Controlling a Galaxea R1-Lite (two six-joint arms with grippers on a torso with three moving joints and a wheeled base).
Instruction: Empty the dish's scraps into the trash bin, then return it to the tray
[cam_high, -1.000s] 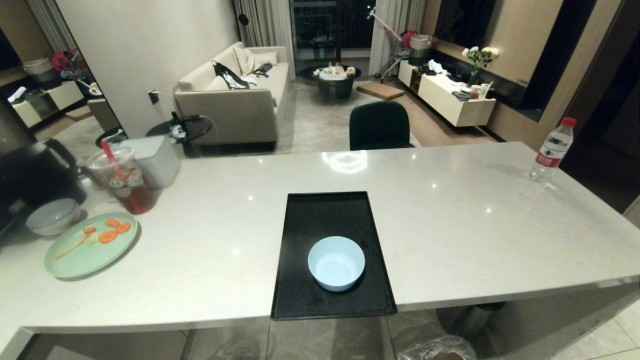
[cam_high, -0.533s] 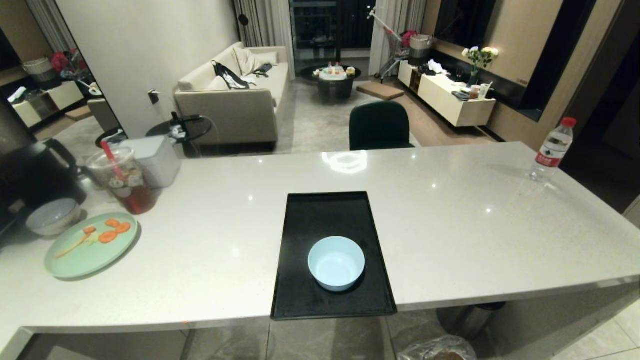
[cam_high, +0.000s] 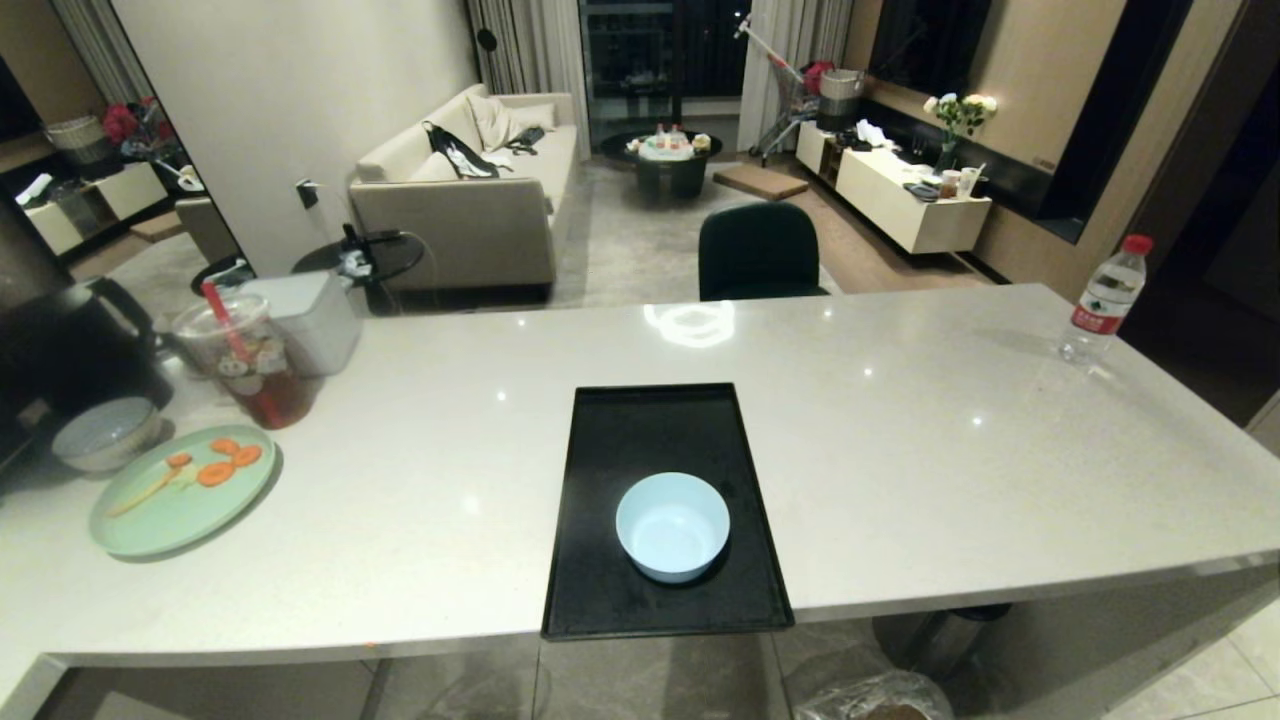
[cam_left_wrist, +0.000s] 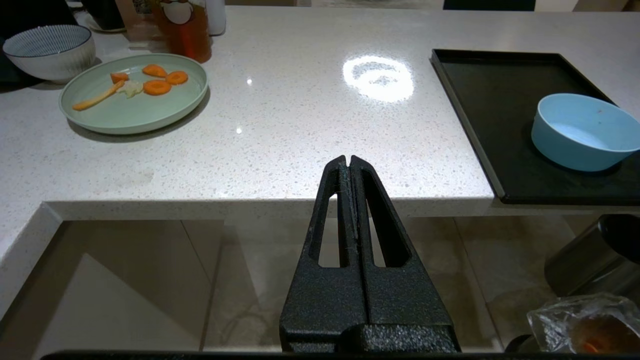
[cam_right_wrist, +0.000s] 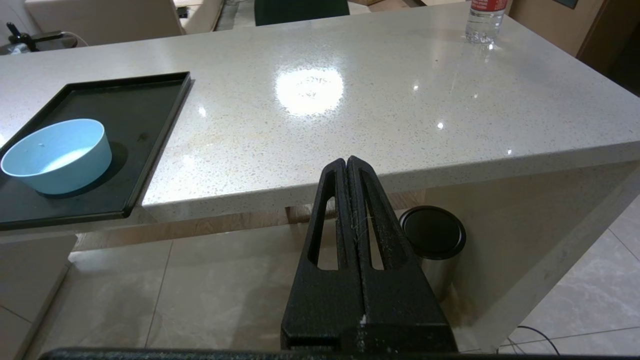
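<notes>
I read both arms as parked in front of the counter, neither showing in the head view. The left gripper (cam_left_wrist: 350, 161) has its fingers pressed flat together, holding nothing, pointing at the near counter edge. The right gripper (cam_right_wrist: 347, 162) is likewise pinched closed and empty, higher than the near edge further right.

The dish (cam_high: 672, 527) sits upright on the near half of the tray (cam_high: 610, 420), slightly right of the tray's centre line. Its inside looks bare apart from a faint speck or two on the wall. The tray lies mid-counter, its near end overhanging the counter (cam_high: 900, 450) edge.

The trash bin (cam_high: 872, 698), with its crinkly clear bag, stands on the floor below and right of the tray's near end; in the left wrist view I see something orange inside the bag. A lidded steel bin (cam_right_wrist: 433, 235) stands under the counter just beyond it.

At the far left, a mint-green plate (cam_high: 150, 520) carries carrot slices (cam_high: 215, 473) and an orange-yellow strip. A ribbed bowl (cam_high: 105, 432) sits just left of the plate, an iced drink cup (cam_high: 250, 365) behind it. A water bottle (cam_high: 1103, 300) stands at the far right corner.
</notes>
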